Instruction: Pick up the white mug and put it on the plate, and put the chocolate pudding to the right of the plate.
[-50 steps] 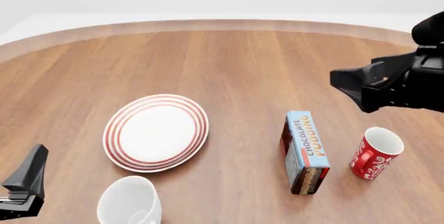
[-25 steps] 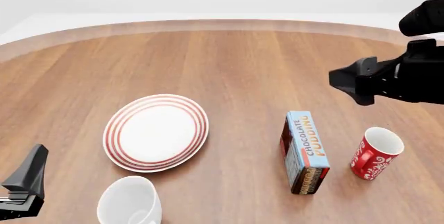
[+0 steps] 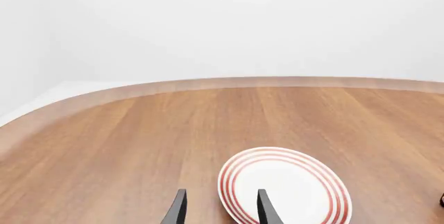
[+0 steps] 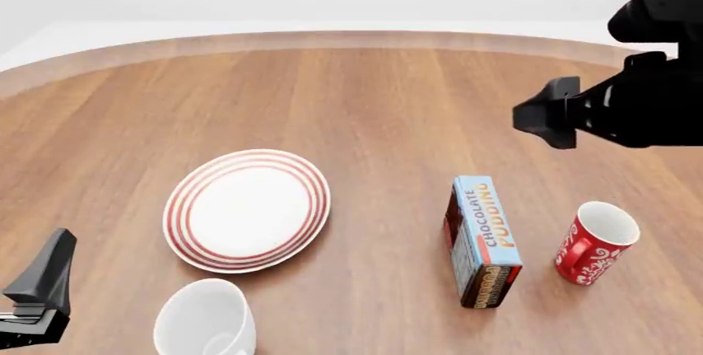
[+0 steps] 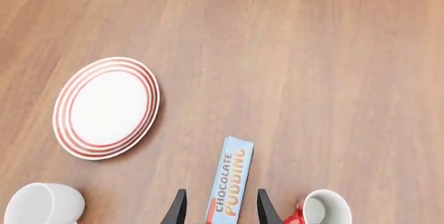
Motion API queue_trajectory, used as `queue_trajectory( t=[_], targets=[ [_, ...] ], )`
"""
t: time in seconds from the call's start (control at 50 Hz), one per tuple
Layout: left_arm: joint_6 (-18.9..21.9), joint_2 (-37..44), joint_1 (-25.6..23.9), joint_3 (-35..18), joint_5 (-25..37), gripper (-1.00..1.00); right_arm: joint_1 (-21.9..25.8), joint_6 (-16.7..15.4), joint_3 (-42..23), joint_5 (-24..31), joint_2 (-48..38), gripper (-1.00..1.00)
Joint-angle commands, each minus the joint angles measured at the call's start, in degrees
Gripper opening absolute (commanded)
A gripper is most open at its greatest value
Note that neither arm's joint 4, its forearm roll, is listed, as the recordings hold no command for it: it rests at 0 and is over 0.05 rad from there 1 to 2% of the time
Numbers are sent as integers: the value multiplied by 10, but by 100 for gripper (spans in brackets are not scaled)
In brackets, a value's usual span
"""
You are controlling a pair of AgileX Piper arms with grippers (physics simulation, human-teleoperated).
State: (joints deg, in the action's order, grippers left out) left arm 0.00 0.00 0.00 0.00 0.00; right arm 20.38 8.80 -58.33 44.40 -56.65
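table (image 4: 363, 100): smooth wood grain | plate (image 4: 247, 209): glossy, probably ceramic

spread fingers (image 5: 179, 211) frame the chocolate pudding (image 5: 228, 188) (plate (image 5: 67, 103) and white mug (image 5: 43, 203) well apart).

A round wooden table (image 4: 363, 100) (paler rim) stands against plain white, evenly lit surroundings.

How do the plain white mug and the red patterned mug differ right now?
Colour: the plain white ceramic mug is unmarked; the red mug with white patterns is red outside and white inside.
Position: in the front view the white mug sits near the table's front edge, just in front of the red-ringed plate; the red mug sits far right, beside the chocolate pudding box.
Shared: both stand apart from other things, mouths open, untouched by either gripper.
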Motion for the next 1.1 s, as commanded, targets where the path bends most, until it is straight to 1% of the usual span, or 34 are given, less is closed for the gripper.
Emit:
queue_trajectory(
  t=[0.02,0.08,0.1,0.12,0.18,0.2,0.24,0.26,0.48,0.56,1.1],
  targets=[
    [0,0,0,0,0,100,-3,17,-12,7,-27,100],
    [0,0,0,0,0,100,-3,17,-13,7,-27,100],
    [0,0,0,0,0,100,-2,25,-15,6,-37,100],
    [0,0,0,0,0,100,-2,25,-15,6,-37,100],
    [0,0,0,0,0,100,-15,13,-14,10,-42,100],
    [0,0,0,0,0,100,-15,21,-15,10,-44,100],
    [0,0,0,0,0,100,-17,16,-15,11,-45,100],
    [0,0,0,0,0,100,-31,14,3,-21,-89,100],
    [0,0,0,0,0,100,-33,18,10,-33,-101,100],
    [0,0,0,0,0,100,-39,12,13,-34,-102,100],
    [0,0,0,0,0,100,-33,24,31,-56,-141,100]
  ],
)
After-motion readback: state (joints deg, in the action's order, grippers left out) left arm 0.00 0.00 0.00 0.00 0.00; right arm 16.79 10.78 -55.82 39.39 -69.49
